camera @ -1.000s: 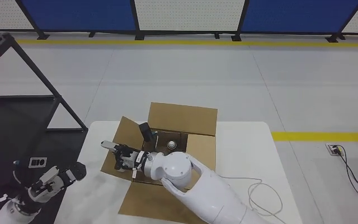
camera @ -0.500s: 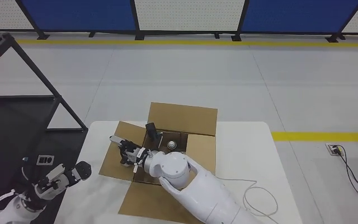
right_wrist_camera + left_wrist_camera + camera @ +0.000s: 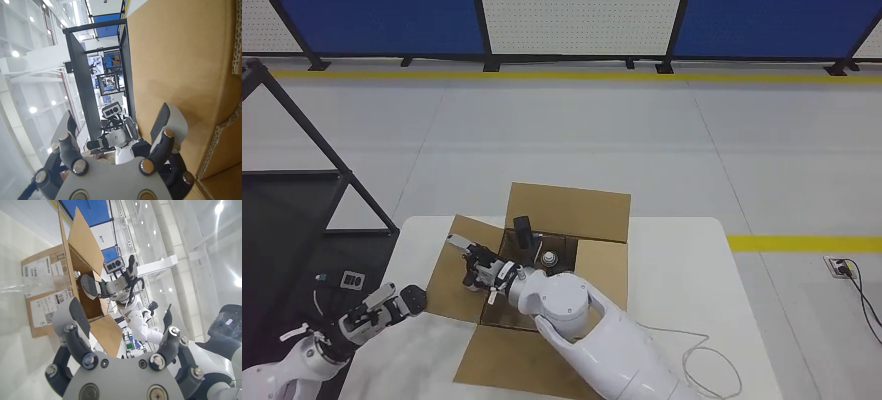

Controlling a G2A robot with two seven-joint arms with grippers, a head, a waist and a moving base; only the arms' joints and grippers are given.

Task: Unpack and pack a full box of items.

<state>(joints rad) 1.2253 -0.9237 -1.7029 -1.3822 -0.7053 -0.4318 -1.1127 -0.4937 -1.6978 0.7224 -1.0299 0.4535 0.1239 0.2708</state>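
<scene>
The cardboard box (image 3: 570,212) sat with all four flaps folded out near the middle of the white surface (image 3: 692,300). A white-capped bottle (image 3: 549,259) stood inside it, toward 12 o'clock of the opening. What else was in there could not be made out.

The right tool (image 3: 470,262) hung over the box's 9 o'clock flap (image 3: 179,56). Its fingers were spread wide with nothing between them. The pads (image 3: 88,286) faced each other above the flap. The left tool (image 3: 122,317) was well apart from the box, out at about 8 o'clock by the edge of the surface. It was also spread wide and carried nothing, and it faced the labelled side of the box.

This looked like the very start of unpacking: the box was open, the bottle was untouched, and nothing from the box lay on the surface.

The next move would probably call for the right tool to swing from the flap toward 3 o'clock until it was over the bottle's cap. It would then tip downward, drop between the walls and close on the neck. A straight lift would be needed to clear the rim and flaps. The 9 o'clock flap stood partly raised, so a finger could catch on it.
</scene>
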